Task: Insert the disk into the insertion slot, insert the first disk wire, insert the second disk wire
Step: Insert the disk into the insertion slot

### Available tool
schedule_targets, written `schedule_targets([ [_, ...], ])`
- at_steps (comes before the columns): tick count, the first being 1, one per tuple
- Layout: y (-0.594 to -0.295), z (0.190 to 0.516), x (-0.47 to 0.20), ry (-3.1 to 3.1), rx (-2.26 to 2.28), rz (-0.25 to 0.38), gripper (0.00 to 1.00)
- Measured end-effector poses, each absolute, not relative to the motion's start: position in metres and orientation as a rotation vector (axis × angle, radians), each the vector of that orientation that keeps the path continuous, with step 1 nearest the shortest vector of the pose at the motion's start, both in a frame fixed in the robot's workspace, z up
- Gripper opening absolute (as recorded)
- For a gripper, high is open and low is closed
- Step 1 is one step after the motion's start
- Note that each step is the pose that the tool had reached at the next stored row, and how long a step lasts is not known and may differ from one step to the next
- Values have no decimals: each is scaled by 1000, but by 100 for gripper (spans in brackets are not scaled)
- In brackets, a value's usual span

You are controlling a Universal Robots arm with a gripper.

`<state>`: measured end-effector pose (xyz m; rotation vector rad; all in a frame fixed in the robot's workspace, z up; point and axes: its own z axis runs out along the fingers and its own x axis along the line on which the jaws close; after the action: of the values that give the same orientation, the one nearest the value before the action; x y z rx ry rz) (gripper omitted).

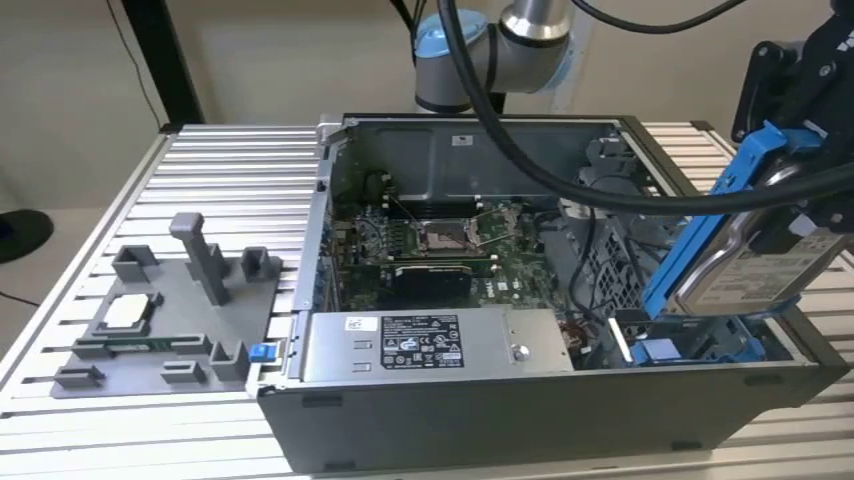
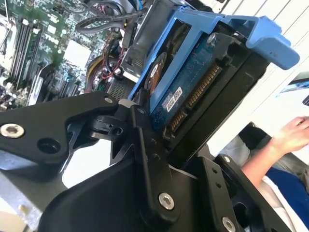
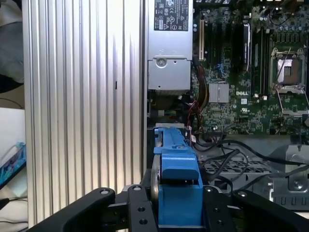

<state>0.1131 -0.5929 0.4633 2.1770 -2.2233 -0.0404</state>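
My gripper (image 1: 805,215) is shut on the disk (image 1: 754,265), a silver-grey drive with a white label in a bright blue frame. It hangs tilted, almost on edge, over the open computer case's front corner at the exterior view's right. Just below it, inside the case, lies the insertion slot (image 1: 687,350), a grey bay with blue fittings. In both wrist views the black fingers (image 3: 140,212) clamp the blue frame from two sides, and the disk (image 2: 193,87) shows its connector edge. Black cables (image 3: 231,154) lie loose in the case near the disk (image 3: 176,169); which are the disk wires I cannot tell.
The case holds a grey labelled power-supply box (image 1: 427,345), a green motherboard (image 1: 427,240) and a perforated grey cage (image 1: 601,250). A grey fixture (image 1: 160,320) stands on the ribbed table (image 1: 227,180) at the exterior view's left. A person's hand (image 2: 289,133) is beside the table.
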Motion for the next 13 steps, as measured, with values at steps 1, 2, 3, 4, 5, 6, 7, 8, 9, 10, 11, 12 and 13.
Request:
schedule_targets([
  [1,-593,462,113,-2223,2177,-40,0],
  [2,-593,460,113,-2223,2177,-40,0],
  [3,-593,458,113,-2223,2177,-40,0],
  [4,-593,456,114,-2223,2177,-41,0],
  [5,-593,455,114,-2223,2177,-40,0],
  [6,-593,453,114,-2223,2177,-40,0],
  [7,-593,451,114,-2223,2177,-40,0],
  [8,-593,449,114,-2223,2177,-40,0],
  [9,-593,447,114,-2223,2177,-40,0],
  [10,-592,446,115,-2223,2177,-40,0],
  [11,-591,444,115,-2223,2177,-41,0],
  [12,-591,442,115,-2223,2177,-40,0],
  [13,-590,441,115,-2223,2177,-40,0],
])
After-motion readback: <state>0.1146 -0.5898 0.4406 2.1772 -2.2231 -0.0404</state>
